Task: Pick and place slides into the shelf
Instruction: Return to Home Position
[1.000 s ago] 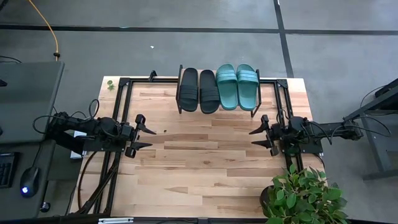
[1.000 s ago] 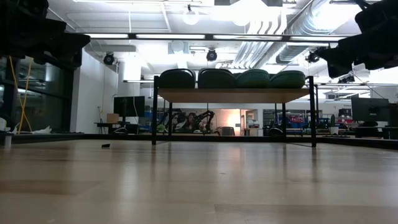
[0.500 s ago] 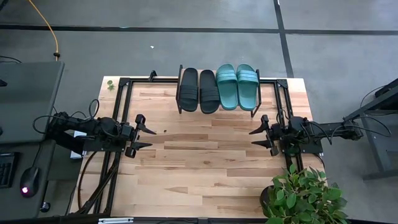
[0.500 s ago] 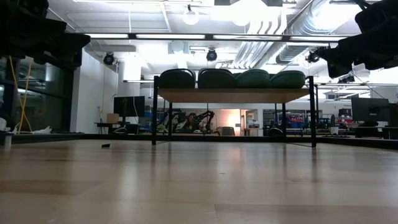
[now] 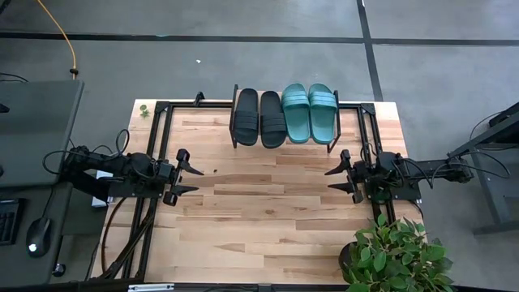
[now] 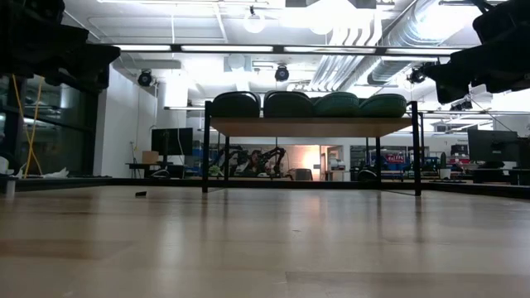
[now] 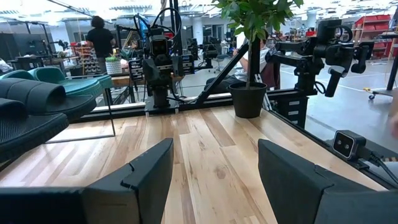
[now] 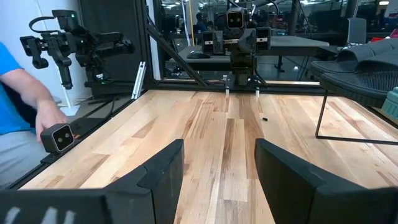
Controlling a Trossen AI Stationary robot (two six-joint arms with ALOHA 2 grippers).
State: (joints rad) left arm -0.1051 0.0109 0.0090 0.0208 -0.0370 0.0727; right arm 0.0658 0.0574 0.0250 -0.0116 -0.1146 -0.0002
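High view shows nothing has moved in the last second. On either side of the surface (image 5: 259,227), my left hand (image 5: 199,180) and right hand (image 5: 329,180) sit parked, fingers apart and empty. Beyond them, well apart from both, four slides (image 5: 284,115) lie side by side on the shelf (image 6: 310,127). I judge the job finished.

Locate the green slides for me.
In the high view, the green slides sit on the right half of the shelf, directly beside the black slides on its left half.
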